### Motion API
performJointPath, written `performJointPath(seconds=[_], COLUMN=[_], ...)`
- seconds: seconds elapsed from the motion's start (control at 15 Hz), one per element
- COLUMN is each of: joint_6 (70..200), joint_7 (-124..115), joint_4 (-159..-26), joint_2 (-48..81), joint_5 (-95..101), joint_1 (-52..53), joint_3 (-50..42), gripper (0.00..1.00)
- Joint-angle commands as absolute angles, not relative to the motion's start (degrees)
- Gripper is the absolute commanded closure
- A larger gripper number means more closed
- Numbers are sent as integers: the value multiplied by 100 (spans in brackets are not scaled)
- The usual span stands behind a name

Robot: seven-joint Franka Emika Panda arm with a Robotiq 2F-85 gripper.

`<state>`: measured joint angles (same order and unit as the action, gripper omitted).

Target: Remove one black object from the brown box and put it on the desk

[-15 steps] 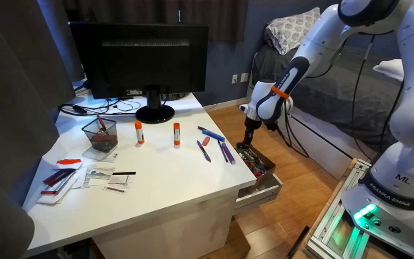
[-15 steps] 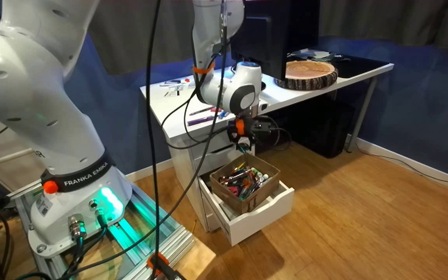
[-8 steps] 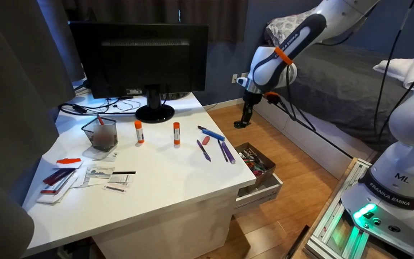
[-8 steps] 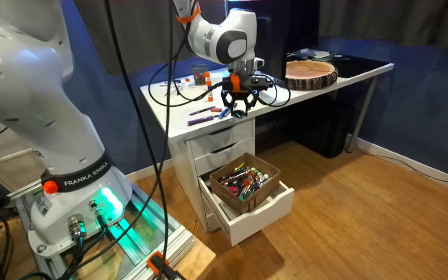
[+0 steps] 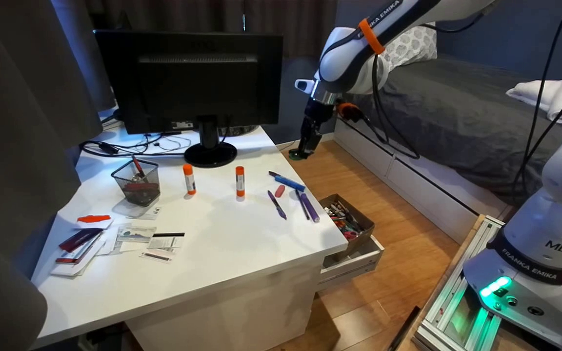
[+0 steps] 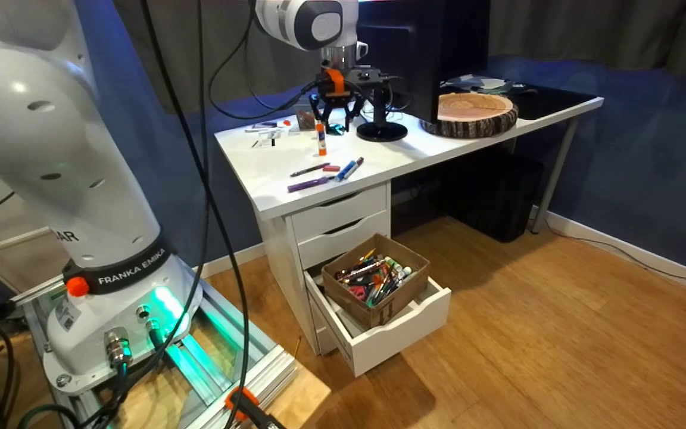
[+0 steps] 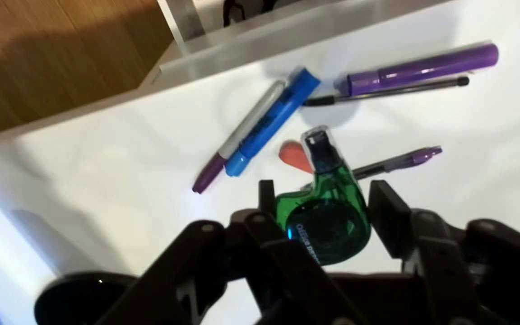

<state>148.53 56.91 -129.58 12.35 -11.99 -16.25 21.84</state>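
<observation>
Clasping a green-and-black object (image 7: pixel 332 230), gripper (image 7: pixel 321 201) above desk (image 5: pixel 242 234), purple pen (image 7: pixel 397 163) partly hidden below.

Arm (image 6: pixel 69 155) was glossy white with dark panels (image 6: pixel 303 27), an orange strap (image 5: pixel 371 36) round the forearm (image 5: pixel 400 23) and a bunch of black cables (image 6: pixel 206 179). Base (image 6: pixel 96 325) had a black FRANKA EMIKA collar (image 6: pixel 119 275), bright green light (image 6: pixel 168 304) and reddish-orange knob (image 6: pixel 77 286). Pincer (image 7: pixel 321 198) was mostly black with round screw heads (image 7: pixel 207 228).
</observation>
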Motion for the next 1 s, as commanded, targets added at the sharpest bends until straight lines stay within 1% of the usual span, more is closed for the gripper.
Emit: performJointPath(seconds=[0.0, 0.27, 0.33, 0.6, 0.93], joint_6=[14826, 14827, 14827, 15109, 15472], joint_7=[5829, 5913, 5925, 6342, 6291], joint_4=[-12917, -12914, -12914, -12504, -11882], joint_2=[1207, 1212, 1213, 1838, 2688], joint_5=[-1402, -1400, -1399, -1630, -1313], joint_1=[-1094, -1078, -1080, -829, -599], joint_3=[1736, 1678, 1668, 1660, 1655], gripper=[46, 46, 71, 71, 71])
